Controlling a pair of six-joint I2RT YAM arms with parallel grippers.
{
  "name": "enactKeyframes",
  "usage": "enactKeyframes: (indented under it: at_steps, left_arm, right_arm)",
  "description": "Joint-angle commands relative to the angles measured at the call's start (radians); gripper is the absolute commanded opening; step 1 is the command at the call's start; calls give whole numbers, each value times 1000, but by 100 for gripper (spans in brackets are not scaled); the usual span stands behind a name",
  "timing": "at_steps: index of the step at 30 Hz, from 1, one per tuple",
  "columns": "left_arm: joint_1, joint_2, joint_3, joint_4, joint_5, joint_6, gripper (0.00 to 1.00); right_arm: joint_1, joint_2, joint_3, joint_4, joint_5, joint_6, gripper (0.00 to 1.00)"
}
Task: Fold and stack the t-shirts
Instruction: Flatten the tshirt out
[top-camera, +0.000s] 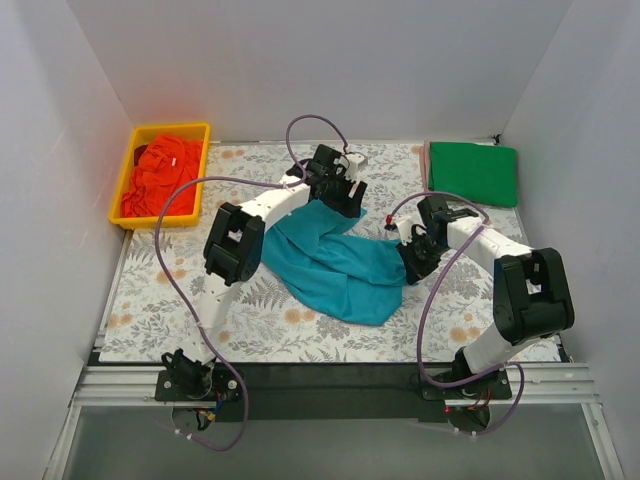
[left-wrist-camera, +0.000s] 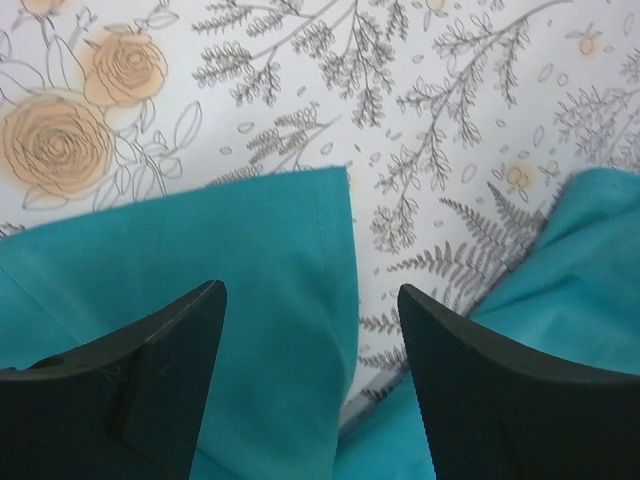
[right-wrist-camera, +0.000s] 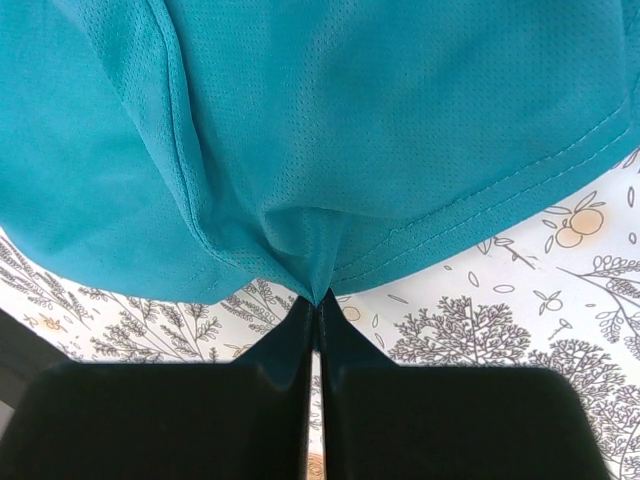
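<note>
A robot lab cell: plain white panels (top-camera: 300, 60) box in the surface (top-camera: 250, 330); the left arm (top-camera: 235, 245) and right arm (top-camera: 525, 290), trailing purple cables (top-camera: 157, 245), are bolted to a metal rail (top-camera: 330, 387).

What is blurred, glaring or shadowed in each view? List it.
Top external: even soft light, sharp throughout, faint shadows under the arms. Left wrist: floral sheet crisp and bright, fingers dark against it. Right wrist: teal-blue t-shirt weave sharp, black fingers nearly featureless.

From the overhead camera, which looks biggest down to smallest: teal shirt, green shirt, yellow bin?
Largest to smallest:
1. teal shirt, spread out mid-table
2. yellow bin
3. green shirt, folded, somewhat smaller than the bin
</note>
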Motion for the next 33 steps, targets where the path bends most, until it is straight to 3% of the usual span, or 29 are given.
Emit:
enactKeyframes:
  at_steps: [1, 7, 9, 10, 14, 21, 25, 30, 33]
  left_arm:
    - [-17, 31, 56, 25, -95, 15, 68]
    - [-55, 88, 52, 50, -166, 54, 68]
    - [-60, 101, 59, 47, -192, 61, 62]
    - [-61, 104, 64, 41, -209, 59, 57]
    - [-52, 72, 90, -50, -255, 44, 0]
    - [101, -385, -94, -26, -62, -93, 0]
    - [178, -670, -284, -1, 41, -133, 0]
    - [197, -1005, -558, -1, 61, -180, 0]
    - [213, -1154, -612, -10, -6, -186, 0]
  right_arm:
    - [-18, -35, 3, -32, -32, 11, 1]
    - [-47, -50, 3, -55, -52, 9, 1]
    - [-64, -54, 9, -63, -61, 6, 1]
    - [-73, -58, 14, -69, -63, 3, 1]
    - [-116, -83, 63, -119, -70, -26, 1]
    - [-197, -130, 229, -227, -80, -98, 1]
    - [-222, -190, 308, -260, -80, -118, 1]
    - [-231, -337, 355, -325, -69, -161, 1]
    - [-234, -423, 387, -317, -32, -183, 1]
